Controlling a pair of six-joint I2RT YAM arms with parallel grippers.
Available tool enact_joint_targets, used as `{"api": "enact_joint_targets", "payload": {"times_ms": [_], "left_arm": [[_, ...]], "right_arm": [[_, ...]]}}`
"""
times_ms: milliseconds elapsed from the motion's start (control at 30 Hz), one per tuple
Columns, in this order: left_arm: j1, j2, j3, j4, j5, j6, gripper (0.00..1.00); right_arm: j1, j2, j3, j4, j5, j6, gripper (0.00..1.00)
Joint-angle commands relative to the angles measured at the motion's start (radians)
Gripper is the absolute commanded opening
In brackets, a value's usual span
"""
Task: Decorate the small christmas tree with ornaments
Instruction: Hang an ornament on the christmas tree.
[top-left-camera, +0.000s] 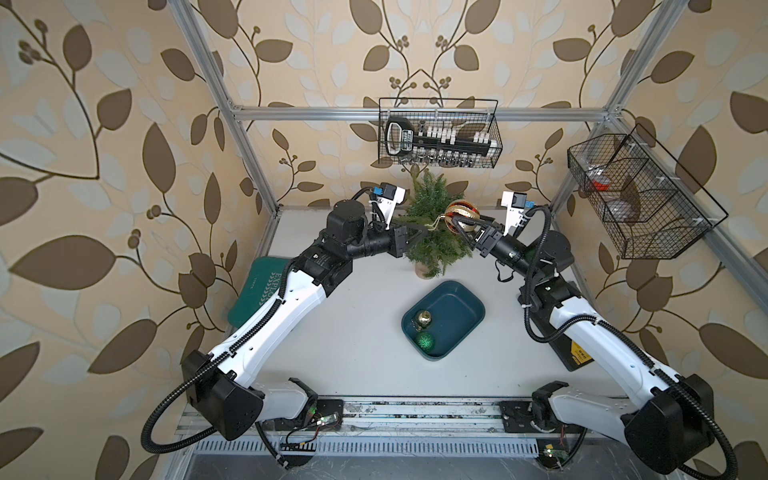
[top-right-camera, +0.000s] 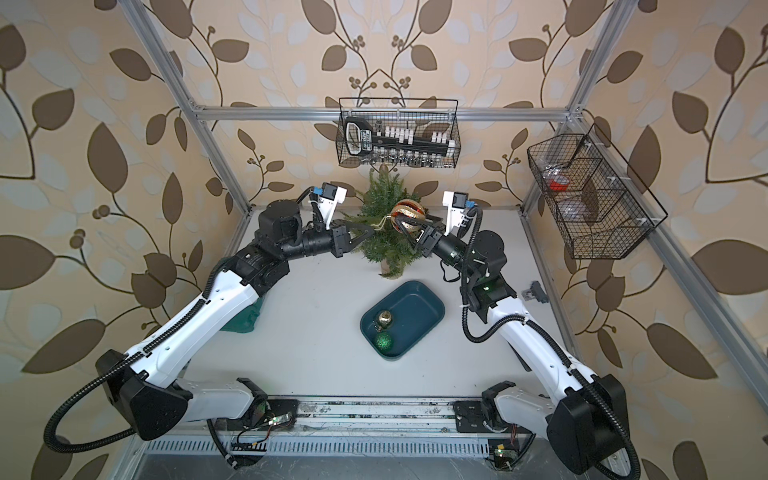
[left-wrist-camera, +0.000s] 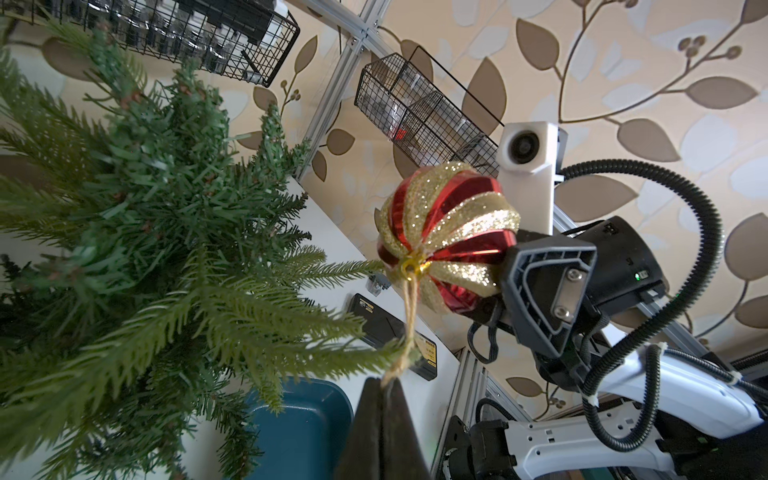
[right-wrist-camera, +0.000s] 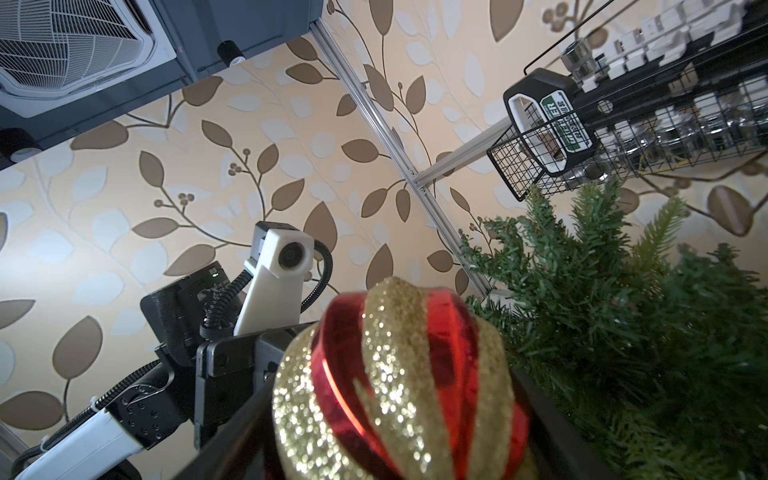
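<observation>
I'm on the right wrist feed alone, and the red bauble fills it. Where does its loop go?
Observer: The loop runs from the red bauble to the left gripper, which is shut on its end.
Operator: Is it over a branch?
Observer: In the left wrist view it crosses a branch tip of the tree. I cannot tell whether it is hooked.
Operator: What is in the tray?
Observer: A gold bauble and a green bauble lie in the tray.
</observation>
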Motion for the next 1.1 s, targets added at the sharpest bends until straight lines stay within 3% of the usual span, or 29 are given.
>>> {"api": "enact_joint_targets", "payload": {"times_ms": [0,1067], "left_arm": [[0.013,-0.034,0.044,0.034,-0.019,0.031,0.00],[0.013,-0.040,-0.001,0.102,-0.014,0.003,0.00]], "right_arm": [[0.005,0.014,0.006,0.038,0.018,0.000,0.61],[0.006,-0.014,-0.103,0.192,0.056,0.054,0.61]]}}
